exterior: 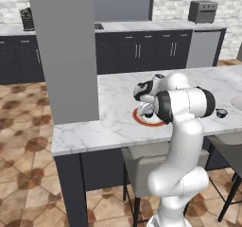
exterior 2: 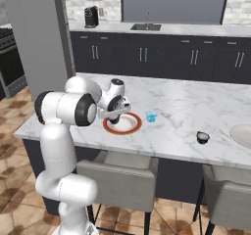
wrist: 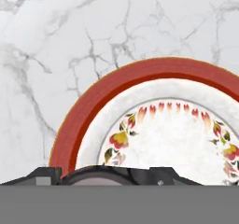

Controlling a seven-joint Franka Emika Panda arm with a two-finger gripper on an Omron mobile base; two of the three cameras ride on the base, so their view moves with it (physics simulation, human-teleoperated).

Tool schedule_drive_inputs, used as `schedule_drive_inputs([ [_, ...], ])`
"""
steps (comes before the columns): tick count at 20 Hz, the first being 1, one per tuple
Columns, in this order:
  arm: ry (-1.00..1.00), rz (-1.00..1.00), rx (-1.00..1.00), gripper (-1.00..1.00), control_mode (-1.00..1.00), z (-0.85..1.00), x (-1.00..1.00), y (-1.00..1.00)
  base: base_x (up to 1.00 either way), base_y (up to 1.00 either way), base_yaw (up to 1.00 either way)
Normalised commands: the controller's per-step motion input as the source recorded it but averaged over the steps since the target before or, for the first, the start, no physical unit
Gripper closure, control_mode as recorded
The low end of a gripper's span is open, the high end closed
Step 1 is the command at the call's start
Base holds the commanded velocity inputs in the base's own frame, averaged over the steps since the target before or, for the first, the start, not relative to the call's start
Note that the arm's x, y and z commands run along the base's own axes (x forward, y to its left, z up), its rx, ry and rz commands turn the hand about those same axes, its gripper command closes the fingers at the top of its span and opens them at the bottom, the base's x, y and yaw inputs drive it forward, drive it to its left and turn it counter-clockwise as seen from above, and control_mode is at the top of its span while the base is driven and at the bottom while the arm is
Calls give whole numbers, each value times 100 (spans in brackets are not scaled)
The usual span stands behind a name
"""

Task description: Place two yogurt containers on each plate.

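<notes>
My gripper [exterior 2: 115, 115] hangs just above the near-left part of the red-rimmed plate [exterior 2: 133, 128], shut on a dark navy yogurt container [wrist: 100, 177] whose rim shows between the fingertips [wrist: 45, 174]. In the hand view the plate [wrist: 93, 101] lies directly below, with a floral ring and nothing on it. A light blue yogurt container [exterior 2: 151, 117] stands on the marble just right of that plate. Another dark container [exterior 2: 202, 137] sits further right, near the plain pale plate [exterior 2: 243, 133] at the counter's right end. The left base view shows the gripper [exterior: 148, 110] over the red rim [exterior: 138, 118], with the dark container [exterior: 221, 112] to the right.
A wide grey pillar [exterior: 66, 56] stands at the island's left end. Grey chairs [exterior 2: 115, 177] are tucked under the island's near edge. Dark cabinets and a back counter with a toaster oven [exterior: 203, 11] and a coffee machine [exterior 2: 91, 16] lie beyond.
</notes>
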Motion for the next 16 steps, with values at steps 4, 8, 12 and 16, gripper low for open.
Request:
schedule_drive_inputs([
  [4,0,0,0,100,-100,0,45,-35,0,0,0],
  [8,0,0,1,100,-100,-3,38,-22,0,0,0],
  [12,2,0,5,100,-100,-10,42,0,0,0,0],
  [16,0,0,6,100,-100,-18,37,0,0,0,0],
])
